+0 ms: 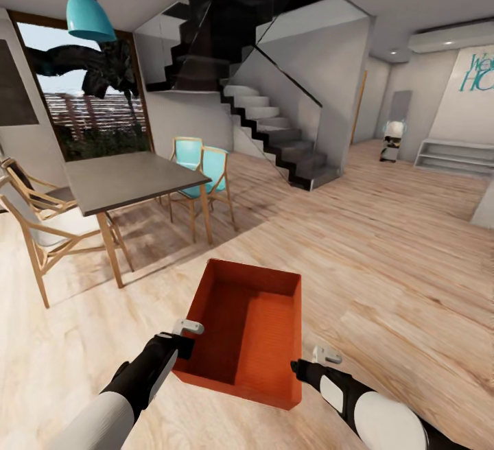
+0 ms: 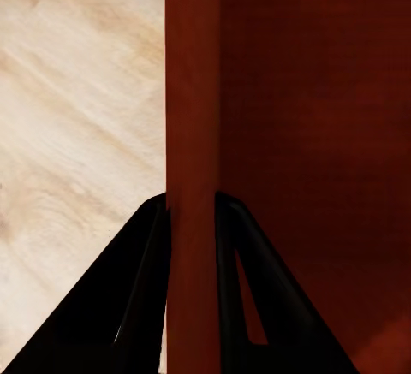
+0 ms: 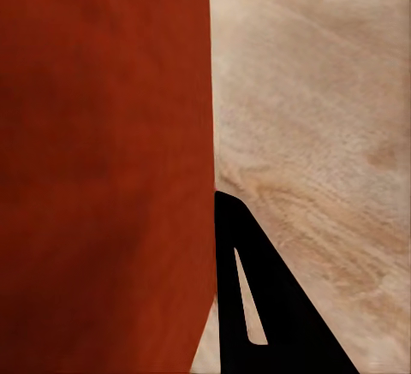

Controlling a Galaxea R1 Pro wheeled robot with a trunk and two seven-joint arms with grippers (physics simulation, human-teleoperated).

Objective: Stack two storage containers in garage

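Note:
One orange-red storage container point(image 1: 250, 330), lidless and empty, hangs between my two arms above the pale wood-plank floor point(image 1: 398, 271). My left gripper point(image 1: 184, 347) is shut on its left wall; in the left wrist view both black fingers point(image 2: 141, 297) straddle that thin wall point(image 2: 193, 92). My right gripper point(image 1: 299, 368) clamps the right wall; in the right wrist view one finger point(image 3: 257, 280) lies outside the orange wall point(image 3: 103, 134) and the other is hidden behind it. The second container is out of view.
A grey dining table point(image 1: 130, 179) with wooden chairs point(image 1: 38, 227) and turquoise chairs point(image 1: 206, 169) stands at the left. A dark staircase point(image 1: 274, 127) rises ahead. At the far right are a low white shelf point(image 1: 456, 155) and a small white figure point(image 1: 392, 140).

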